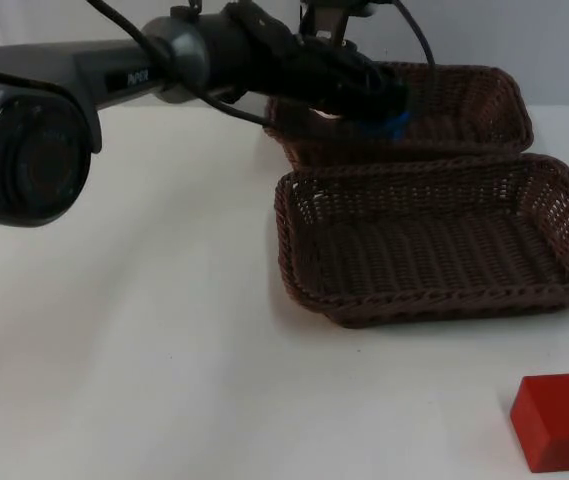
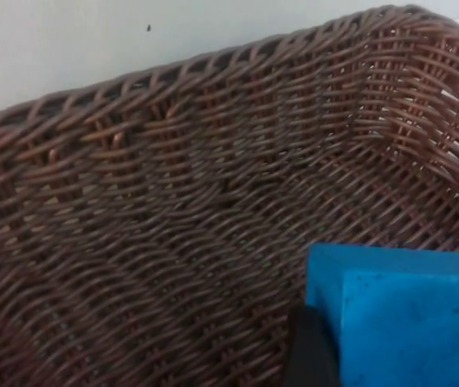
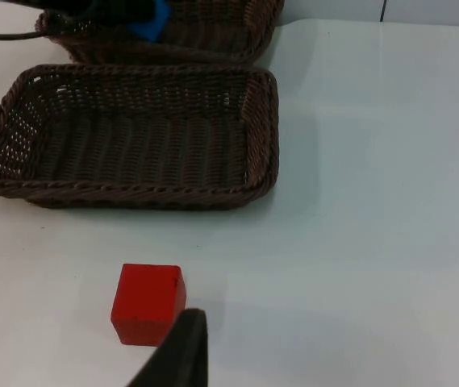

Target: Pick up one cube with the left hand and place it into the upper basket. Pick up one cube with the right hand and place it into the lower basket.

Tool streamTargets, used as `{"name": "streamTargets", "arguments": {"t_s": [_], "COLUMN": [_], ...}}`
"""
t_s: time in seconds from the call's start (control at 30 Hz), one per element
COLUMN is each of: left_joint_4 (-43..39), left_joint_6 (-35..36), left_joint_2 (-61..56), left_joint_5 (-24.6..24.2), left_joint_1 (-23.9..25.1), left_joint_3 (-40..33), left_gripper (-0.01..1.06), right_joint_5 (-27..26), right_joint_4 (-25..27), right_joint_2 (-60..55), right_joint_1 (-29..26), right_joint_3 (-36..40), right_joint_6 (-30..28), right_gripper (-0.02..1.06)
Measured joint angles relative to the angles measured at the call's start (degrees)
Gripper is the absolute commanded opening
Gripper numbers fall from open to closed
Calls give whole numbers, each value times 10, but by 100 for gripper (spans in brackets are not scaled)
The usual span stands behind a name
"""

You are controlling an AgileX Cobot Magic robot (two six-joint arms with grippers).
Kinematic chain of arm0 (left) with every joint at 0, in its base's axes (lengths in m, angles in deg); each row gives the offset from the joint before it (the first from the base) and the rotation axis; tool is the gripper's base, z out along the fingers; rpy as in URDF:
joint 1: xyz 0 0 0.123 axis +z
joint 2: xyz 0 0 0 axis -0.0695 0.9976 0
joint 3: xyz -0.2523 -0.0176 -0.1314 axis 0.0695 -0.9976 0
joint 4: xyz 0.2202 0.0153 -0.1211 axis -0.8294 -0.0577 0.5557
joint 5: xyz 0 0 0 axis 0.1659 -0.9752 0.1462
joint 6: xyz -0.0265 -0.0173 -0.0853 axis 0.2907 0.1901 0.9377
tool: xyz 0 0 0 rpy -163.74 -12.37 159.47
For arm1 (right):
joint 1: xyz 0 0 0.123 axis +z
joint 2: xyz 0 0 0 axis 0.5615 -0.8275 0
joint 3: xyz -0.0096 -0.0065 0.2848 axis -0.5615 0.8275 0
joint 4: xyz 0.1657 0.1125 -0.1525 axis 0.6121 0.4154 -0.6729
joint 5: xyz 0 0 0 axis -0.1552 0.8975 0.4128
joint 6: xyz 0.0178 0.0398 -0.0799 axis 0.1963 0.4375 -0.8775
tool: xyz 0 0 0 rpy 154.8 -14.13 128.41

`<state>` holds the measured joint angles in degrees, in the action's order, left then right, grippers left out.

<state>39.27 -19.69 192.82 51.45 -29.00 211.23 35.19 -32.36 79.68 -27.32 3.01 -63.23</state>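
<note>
I have the left arm stretched level across the tabletop (image 1: 144, 330), its left gripper (image 1: 389, 118) reaching over the left end of the upper basket (image 1: 464, 105). The fingers are clamped on the blue cube (image 2: 406, 314); in the left wrist view one dark finger (image 2: 314, 351) presses against the cube's side, and the cube hangs just above the woven floor of that basket, its top face flat and one edge turned toward the basket's far wall. The cube has sharp corners and a matte, slightly speckled surface.

Both baskets are shallow rectangles of dark brown wicker with braided rims, long axes running across my view, the lower basket (image 1: 434, 250) touching or nearly touching the upper one along their long sides.

The red cube (image 1: 559, 420) sits flat on the white tabletop, well apart from the left gripper and near the lower basket's front corner. In the right wrist view the red cube (image 3: 148, 304) lies just ahead of one black fingertip of the right gripper (image 3: 177, 355), one corner turned slightly toward it. I cannot tell whether those fingers are apart or together.
</note>
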Motion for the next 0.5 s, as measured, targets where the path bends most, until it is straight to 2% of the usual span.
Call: {"name": "streamTargets", "arguments": {"t_s": [0.13,0.17,0.27,0.33,0.5], "left_joint_4": [-4,-4,-4,-4,-4], "left_joint_6": [3,3,7,10,14], "left_joint_2": [0,0,0,0,-11], "left_joint_5": [0,0,0,0,-20], "left_joint_1": [0,0,0,0,0], "left_joint_3": [1,1,1,1,3], "left_gripper": [56,56,75,80,80], "right_joint_5": [0,0,0,0,0], "right_joint_4": [0,0,0,0,0], "right_joint_2": [0,0,0,0,0], "right_joint_1": [0,0,0,0,0], "right_joint_3": [0,0,0,0,0], "right_joint_6": [0,0,0,0,0], "right_gripper": [105,105,105,105,105]}}
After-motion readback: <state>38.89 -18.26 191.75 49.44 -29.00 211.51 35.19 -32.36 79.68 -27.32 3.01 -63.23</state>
